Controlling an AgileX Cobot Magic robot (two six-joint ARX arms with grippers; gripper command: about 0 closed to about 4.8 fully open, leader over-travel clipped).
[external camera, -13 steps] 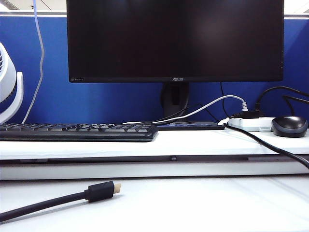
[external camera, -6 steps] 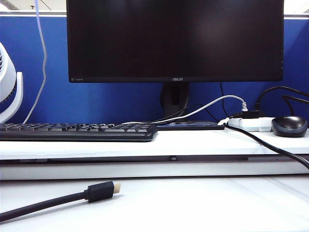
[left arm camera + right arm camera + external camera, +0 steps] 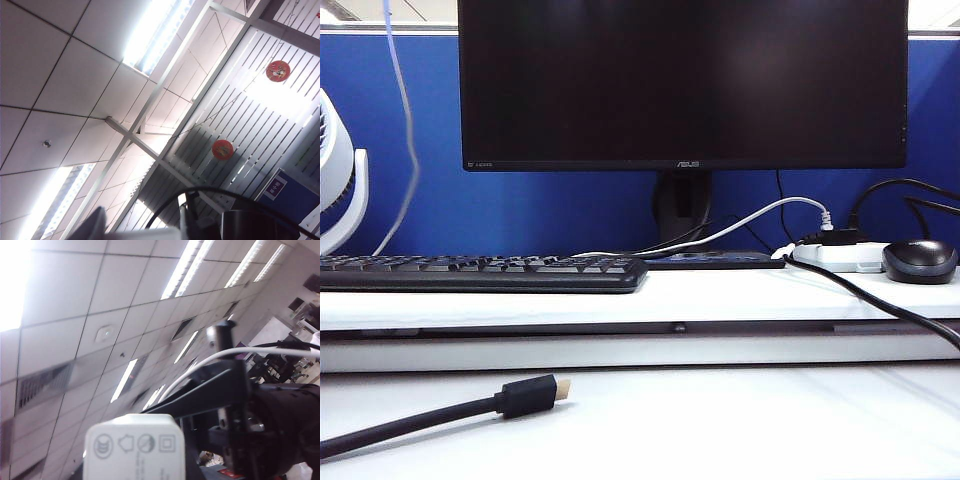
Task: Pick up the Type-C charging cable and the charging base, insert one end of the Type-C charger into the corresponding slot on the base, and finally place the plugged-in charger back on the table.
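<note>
Right gripper (image 3: 142, 472) up off the table (image 3: 740, 425), clamped on charger block (image 3: 134, 447) | left gripper (image 3: 180, 231) faces ceiling, grip unreadable | thin white cable (image 3: 408, 150) hangs at exterior view's far left | risk: slack left hold, cable swings, plug misses or slips from port.

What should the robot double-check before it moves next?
1. Base in right gripper, up near the ceiling view: ok, though the fingers are hidden.
2. Cable lifted: ok, it hangs at the exterior view's left.
3. Left gripper, also raised, gripping the cable: cannot tell.
4. Plug seated in base: cannot tell, no port shows.
5. Table has room to set down: ok at front right; a black cable lies front left.
</note>
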